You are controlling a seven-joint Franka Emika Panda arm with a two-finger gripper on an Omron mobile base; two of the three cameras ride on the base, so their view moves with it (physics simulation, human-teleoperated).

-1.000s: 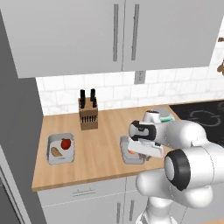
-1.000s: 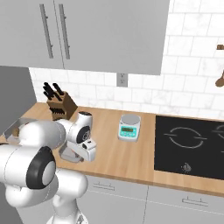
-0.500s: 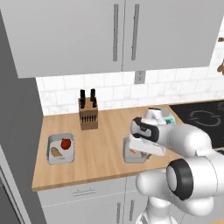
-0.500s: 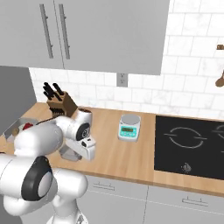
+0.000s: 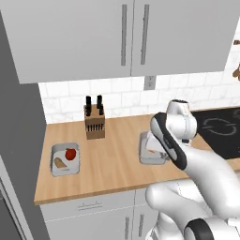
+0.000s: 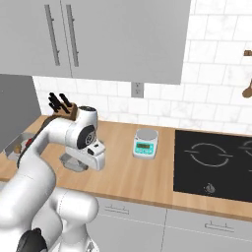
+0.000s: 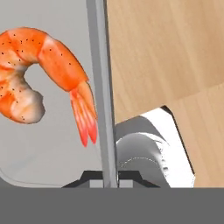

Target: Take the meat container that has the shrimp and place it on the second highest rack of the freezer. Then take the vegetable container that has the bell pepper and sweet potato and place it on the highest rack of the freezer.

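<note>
A: Start closest in. What have the fingers (image 7: 110,177) got?

B: In the hand view they are closed on the upright rim of the meat container (image 7: 101,87), one finger on each side of the thin grey wall. The shrimp (image 7: 39,74) lies inside on the tray floor, at about ten o'clock from the grip and clear of it.

A: And where does that tray sit in the room?

B: Just above the wooden bench (image 5: 112,164), at the foot of the arm in the left base view, where the hand covers most of the meat container (image 5: 146,152). Farther left, at roughly nine o'clock from it, is the vegetable container (image 5: 64,159) with the bell pepper (image 5: 71,153) and the sweet potato (image 5: 59,163). A knife block (image 5: 94,123) stands behind, near the wall, and a small scale (image 6: 145,143) shows in the right base view beside the cooktop (image 6: 216,162).

A: So how should the lift go on?

B: I'd judge it a one-edge pinch, so the tray will want to droop away from the grip. Raise it straight and slowly, keep it level so the shrimp doesn't slide, and get well clear of the bench before swinging toward the freezer (image 5: 16,154) at the far left.
</note>
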